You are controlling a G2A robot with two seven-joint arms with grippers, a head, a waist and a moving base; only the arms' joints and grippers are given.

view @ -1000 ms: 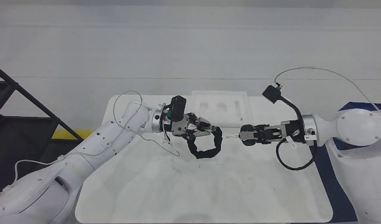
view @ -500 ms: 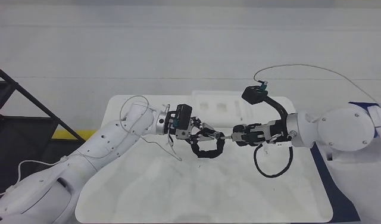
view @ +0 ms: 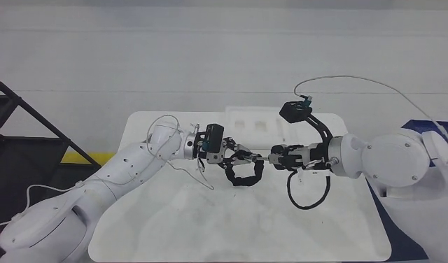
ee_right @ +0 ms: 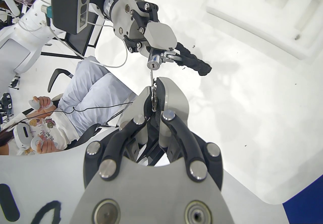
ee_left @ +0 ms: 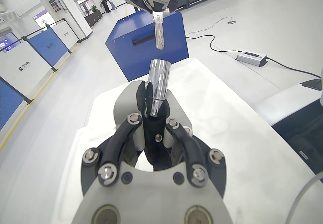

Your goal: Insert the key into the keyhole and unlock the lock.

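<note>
Above the worktop (view: 210,221), toward its far edge: left gripper (ee_left: 155,99) clamped on the lock (ee_left: 159,76), chrome cylinder aimed at the right gripper (ee_right: 155,86), black cable looping below. Right gripper pinching the key (ee_left: 159,33), tip just short of the keyhole (ee_right: 152,66), not touching.

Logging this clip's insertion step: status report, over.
Left hand shut on lock. Right hand shut on key. Key tip just short of keyhole, not yet in. Nothing between them.
</note>
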